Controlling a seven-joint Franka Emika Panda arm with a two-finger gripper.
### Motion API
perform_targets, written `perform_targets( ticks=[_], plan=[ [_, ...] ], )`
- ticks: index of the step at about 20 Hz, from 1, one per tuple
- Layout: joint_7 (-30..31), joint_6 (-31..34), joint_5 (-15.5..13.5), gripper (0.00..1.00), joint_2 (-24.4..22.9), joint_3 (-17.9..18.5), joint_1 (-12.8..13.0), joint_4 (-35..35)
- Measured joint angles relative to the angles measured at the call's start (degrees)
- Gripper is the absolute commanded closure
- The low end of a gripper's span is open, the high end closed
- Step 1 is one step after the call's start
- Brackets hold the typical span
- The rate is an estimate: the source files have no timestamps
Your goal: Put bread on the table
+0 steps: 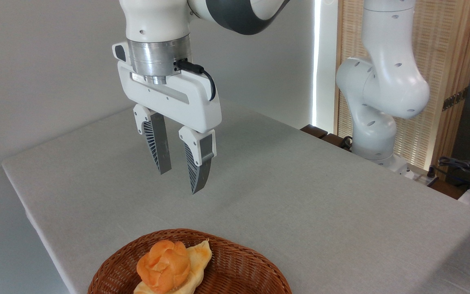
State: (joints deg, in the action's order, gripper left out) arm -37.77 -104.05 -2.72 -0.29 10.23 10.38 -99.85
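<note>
A: Nearest to the camera, at the bottom centre of the frame, is the brown wicker basket (235, 261). Inside it sits the bread (163, 266), a small round orange-golden bun with a folded top like a rose. It rests on a longer pale-yellow pastry (196, 257), touching it.

B: How do you think the bun will handle?

A: I judge it is light and soft. The folded top looks delicate, so hard pressure may crush or dent it. The surface seems dry, not slippery. I would take hold at the two sides of the round body, low enough to catch the widest part, and close gently. One risk: the pastry under it could be caught together with the bun, because they are in contact.

B: And the claw?

A: The gripper (180, 179) hangs in the upper left-centre of the frame, above the table (320, 196), pointing down. Its two ribbed fingers (155, 143) stand apart with a clear gap between them, so it is fully open. It holds nothing and touches nothing. It is well apart from the basket, further back over the grey cloth. The gap looks a bit narrow for the bun, and it cannot open wider before descending.
</note>
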Motion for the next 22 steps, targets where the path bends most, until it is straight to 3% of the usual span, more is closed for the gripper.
perform_targets(
  ticks=[22],
  plan=[
    [-0.06, 0.21, 0.02, 0.00, -0.03, 0.03, -0.19, 0.02]
  ],
)
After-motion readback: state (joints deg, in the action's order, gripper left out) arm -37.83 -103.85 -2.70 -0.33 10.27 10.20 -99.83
